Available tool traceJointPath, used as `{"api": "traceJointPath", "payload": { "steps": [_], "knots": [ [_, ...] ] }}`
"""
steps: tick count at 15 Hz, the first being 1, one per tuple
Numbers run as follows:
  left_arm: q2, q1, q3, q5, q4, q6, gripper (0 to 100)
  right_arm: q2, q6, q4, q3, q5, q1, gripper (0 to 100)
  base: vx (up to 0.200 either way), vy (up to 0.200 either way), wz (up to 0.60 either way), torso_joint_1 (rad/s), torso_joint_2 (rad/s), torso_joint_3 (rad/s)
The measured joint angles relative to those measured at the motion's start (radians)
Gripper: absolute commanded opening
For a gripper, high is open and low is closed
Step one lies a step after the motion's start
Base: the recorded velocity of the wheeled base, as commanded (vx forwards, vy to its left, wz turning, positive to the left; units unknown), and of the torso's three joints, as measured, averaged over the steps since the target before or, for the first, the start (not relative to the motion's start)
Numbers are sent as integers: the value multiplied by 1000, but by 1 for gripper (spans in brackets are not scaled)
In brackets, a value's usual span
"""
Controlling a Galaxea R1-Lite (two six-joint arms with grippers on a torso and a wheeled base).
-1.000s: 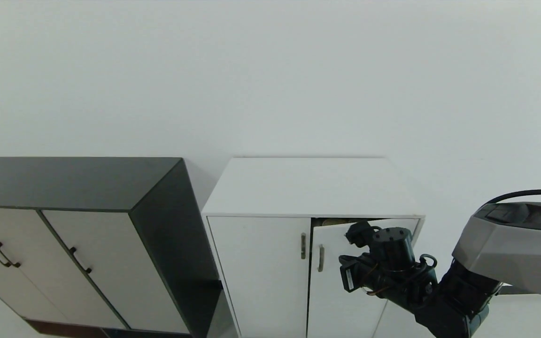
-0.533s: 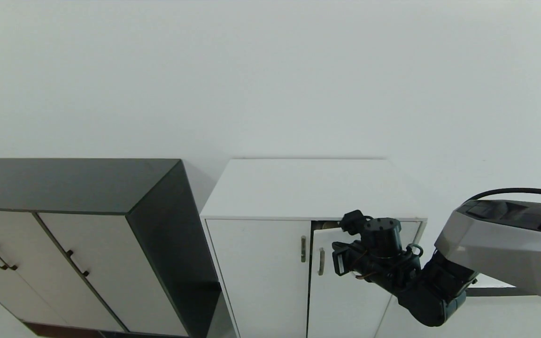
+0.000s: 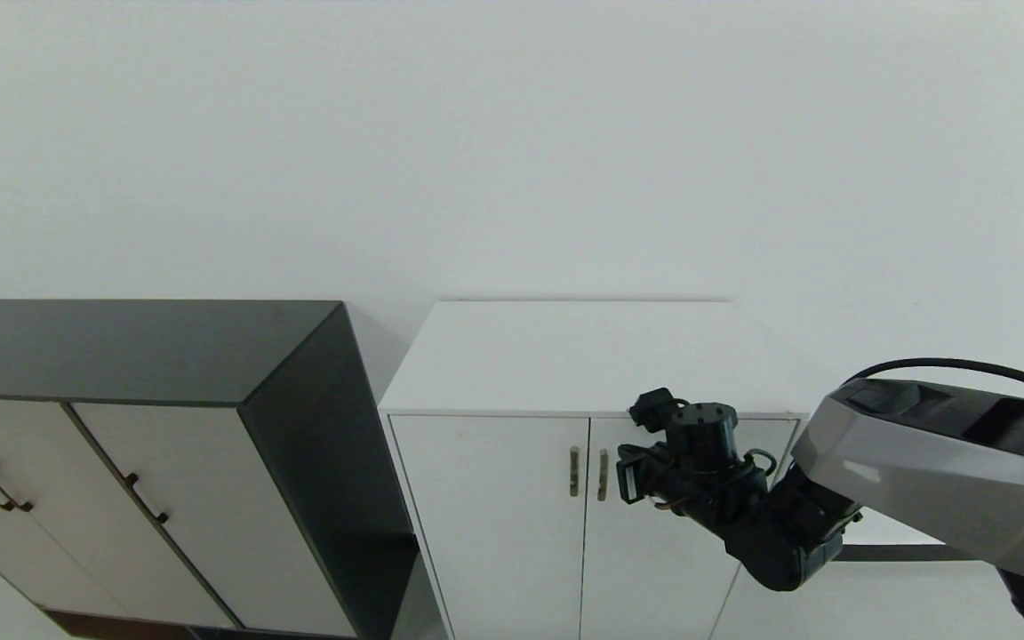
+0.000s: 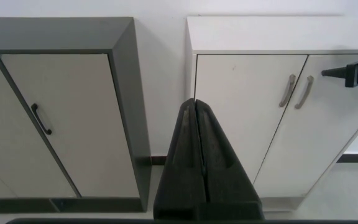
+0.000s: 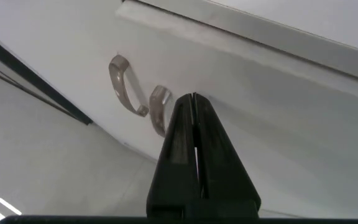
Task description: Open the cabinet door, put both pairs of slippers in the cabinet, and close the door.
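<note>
The white cabinet [image 3: 583, 356] stands against the wall with both doors flush with its front. Its two metal handles [image 3: 603, 474] sit side by side at the centre seam. My right gripper [image 3: 626, 476] is shut, and its tip rests against the right door [image 3: 654, 569] just beside that door's handle [image 5: 159, 107]. In the right wrist view the closed fingers [image 5: 194, 98] point at the door panel [image 5: 278, 124]. My left gripper [image 4: 196, 102] is shut on nothing, held back from the cabinets and facing the gap between them.
A dark cabinet [image 3: 148, 347] with three pale doors and black handles [image 4: 40, 118] stands close to the left of the white one. A narrow gap [image 4: 160, 93] separates them. A plain white wall rises behind both.
The right door, ajar a second ago, has swung shut as my right arm pushed forward and left against it. The head camera shifted slightly.
</note>
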Motion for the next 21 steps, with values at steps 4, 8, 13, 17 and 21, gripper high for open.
{"api": "traceJointPath", "payload": {
  "steps": [4, 8, 13, 17, 21],
  "knots": [
    [0, 0, 0, 0, 0, -1, 0, 11, 0, 17, -30, -1, -3, 0, 0, 0, 0, 0, 0, 0],
    [0, -1, -1, 0, 0, -1, 0, 11, 0, 16, -31, -2, -3, 0, 0, 0, 0, 0, 0, 0],
    [0, 0, -1, 0, 0, 0, 0, -39, 0, 0, 49, -7, -1, 0, 0, 0, 0, 0, 0, 0],
    [0, 0, -1, 0, 0, 1, 0, -187, 0, -75, 261, -34, -1, 0, 0, 0, 0, 0, 0, 0],
    [0, 0, 0, 1, 0, -3, 0, -394, -1, -135, 508, -103, -22, 0, 0, 0, 0, 0, 0, 0]
  ]
}}
